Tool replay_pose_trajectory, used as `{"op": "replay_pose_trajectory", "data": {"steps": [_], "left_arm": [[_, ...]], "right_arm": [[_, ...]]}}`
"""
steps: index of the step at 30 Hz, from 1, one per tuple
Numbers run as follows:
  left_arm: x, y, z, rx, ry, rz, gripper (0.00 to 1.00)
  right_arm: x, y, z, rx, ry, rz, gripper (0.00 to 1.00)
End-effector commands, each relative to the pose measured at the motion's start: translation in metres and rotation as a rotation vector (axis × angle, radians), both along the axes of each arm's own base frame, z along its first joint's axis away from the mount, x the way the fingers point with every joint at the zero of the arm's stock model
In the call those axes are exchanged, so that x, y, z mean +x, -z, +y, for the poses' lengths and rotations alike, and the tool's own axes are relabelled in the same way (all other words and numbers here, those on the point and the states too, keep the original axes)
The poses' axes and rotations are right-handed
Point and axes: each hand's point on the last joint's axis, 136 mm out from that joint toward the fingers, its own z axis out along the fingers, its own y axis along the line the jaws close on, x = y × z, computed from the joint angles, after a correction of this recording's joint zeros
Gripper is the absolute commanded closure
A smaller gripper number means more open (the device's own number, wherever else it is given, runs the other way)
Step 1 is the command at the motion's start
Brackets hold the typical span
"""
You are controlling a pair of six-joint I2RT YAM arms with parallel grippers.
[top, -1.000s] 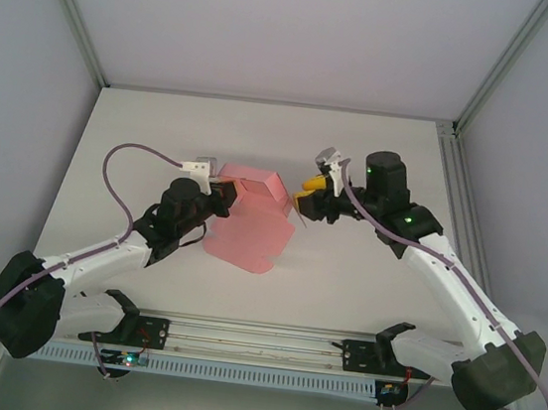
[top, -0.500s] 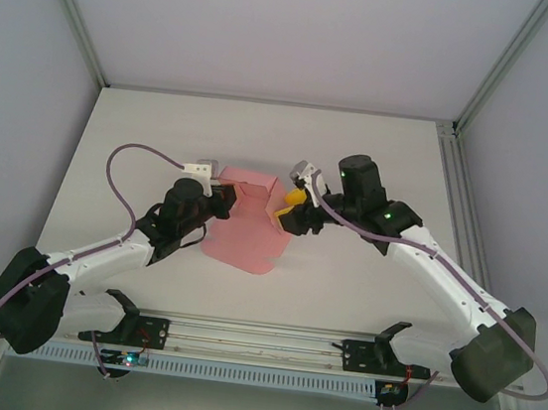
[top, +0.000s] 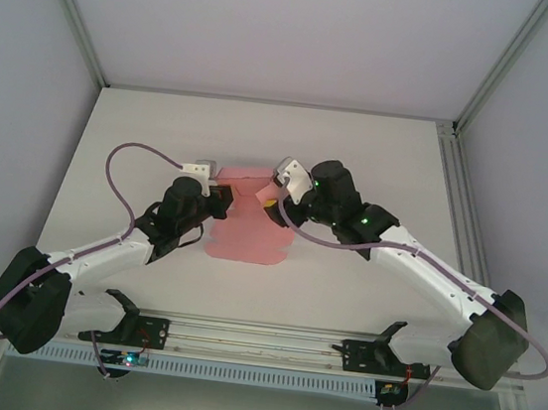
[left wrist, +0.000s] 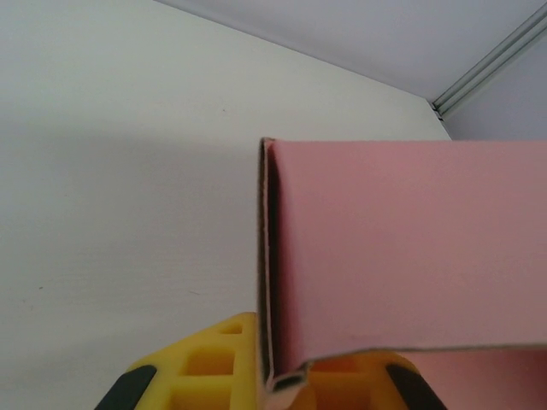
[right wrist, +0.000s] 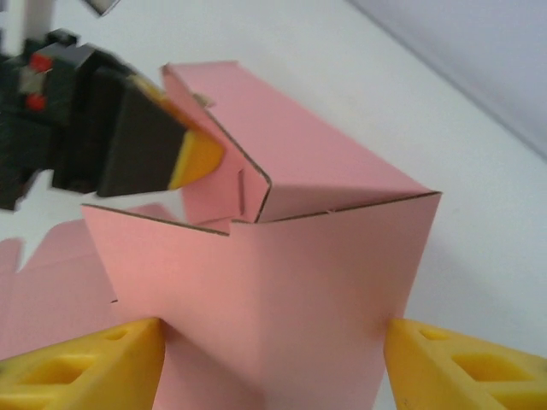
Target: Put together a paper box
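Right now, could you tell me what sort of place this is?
Likely a robotics lab cell: a white table walled by grey panels on aluminium framing, with the left arm and right arm at a paper box.

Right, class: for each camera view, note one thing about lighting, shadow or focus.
Top external: even, soft light, faint shadows under the arms, no glare. Left wrist: the paper box casts a soft shadow leftwards on the table; left fingers blurred. Right wrist: card crisp, near right fingers slightly soft.
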Motion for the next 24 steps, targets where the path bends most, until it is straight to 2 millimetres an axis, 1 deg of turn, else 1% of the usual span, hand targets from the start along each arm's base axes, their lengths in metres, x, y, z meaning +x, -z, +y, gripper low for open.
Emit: {"op": "replay_pose_trajectory", "data": {"steps": [1, 3, 5, 6, 7, 8, 9, 11, 14, 16, 18, 23, 24], "left_arm": [[-0.001, -0.046, -0.029, -0.107, 0.129, -0.117, 1.00], [0.000, -0.047, -0.030, -0.105, 0.135, -0.114, 1.00], [0.001, -0.047, -0.031, -0.109, 0.131, -0.109, 1.00], [0.001, -0.049, -0.031, -0.115, 0.131, -0.112, 1.00], [0.001, -0.050, -0.030, -0.121, 0.125, -0.114, 1.00], [0.001, -0.051, -0.031, -0.125, 0.129, -0.119, 1.00], [0.000, -0.052, -0.031, -0.128, 0.127, -0.122, 1.00], [0.000, -0.054, -0.030, -0.132, 0.122, -0.125, 1.00], [0.000, -0.056, -0.030, -0.138, 0.122, -0.132, 1.00], [0.000, -0.055, -0.031, -0.144, 0.118, -0.126, 1.00], [0.001, -0.053, -0.031, -0.145, 0.112, -0.113, 1.00], [0.006, -0.052, -0.035, -0.149, 0.087, -0.082, 1.00], [0.007, -0.052, -0.034, -0.150, 0.066, -0.071, 1.00]], "right_arm": [[0.029, 0.007, -0.003, -0.036, 0.097, -0.096, 0.30], [0.027, 0.013, 0.008, -0.031, 0.053, -0.078, 0.30], [0.031, 0.016, 0.011, -0.046, 0.058, -0.077, 0.30], [0.034, 0.017, 0.010, -0.059, 0.070, -0.080, 0.32], [0.036, 0.017, 0.009, -0.072, 0.088, -0.085, 0.38], [0.039, 0.018, 0.006, -0.087, 0.111, -0.093, 0.47], [0.042, 0.016, 0.004, -0.098, 0.137, -0.106, 0.52], [0.049, 0.015, -0.004, -0.127, 0.204, -0.144, 0.54], [0.065, 0.012, -0.024, -0.196, 0.376, -0.229, 0.63], [0.074, 0.011, -0.034, -0.230, 0.464, -0.278, 0.68], [0.078, 0.010, -0.039, -0.251, 0.519, -0.309, 0.72], [0.087, 0.010, -0.044, -0.349, 0.591, -0.401, 0.94], [0.090, 0.009, -0.046, -0.373, 0.614, -0.427, 0.97]]}}
